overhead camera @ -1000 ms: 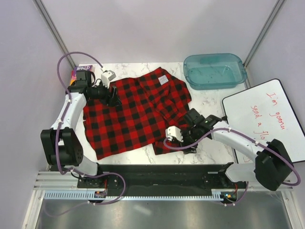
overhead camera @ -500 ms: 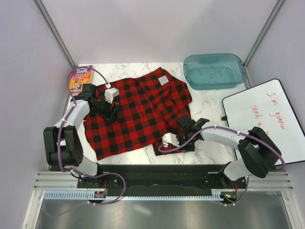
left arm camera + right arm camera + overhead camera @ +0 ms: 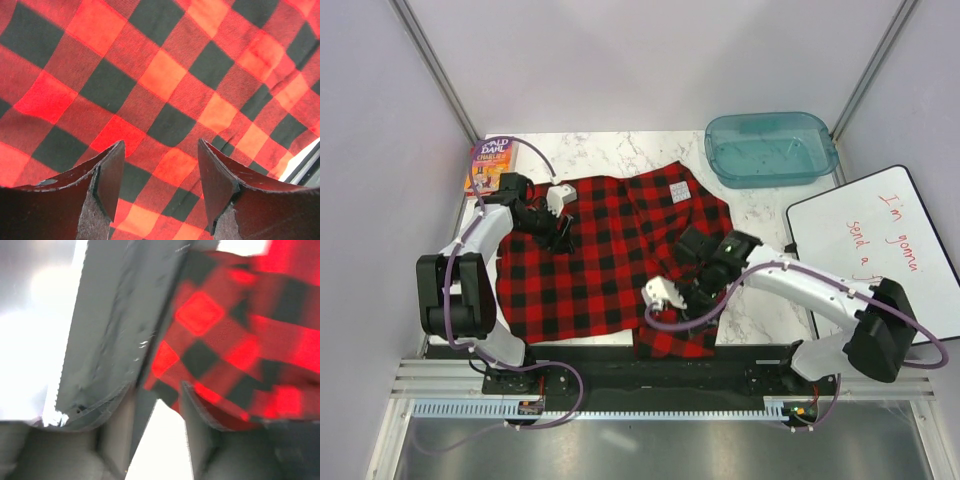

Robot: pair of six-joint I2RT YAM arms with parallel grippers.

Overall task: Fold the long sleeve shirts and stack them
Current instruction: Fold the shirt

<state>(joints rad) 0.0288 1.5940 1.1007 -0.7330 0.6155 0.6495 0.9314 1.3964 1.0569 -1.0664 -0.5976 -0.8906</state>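
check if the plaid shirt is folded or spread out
Spread out: the shirt lies wide across the table, rumpled along its right side, with no neat fold.

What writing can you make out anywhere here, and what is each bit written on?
"I'm gonna" and "send a": red handwriting on the whiteboard; the rest is cut off.
"ALD DAHL": on the cover of the book; its smaller print is too small to read.
On the plaid shirt, a white patch: its marks are too small to read.

Bright, even light; right wrist view blurs the shirt [image 3: 210, 315].
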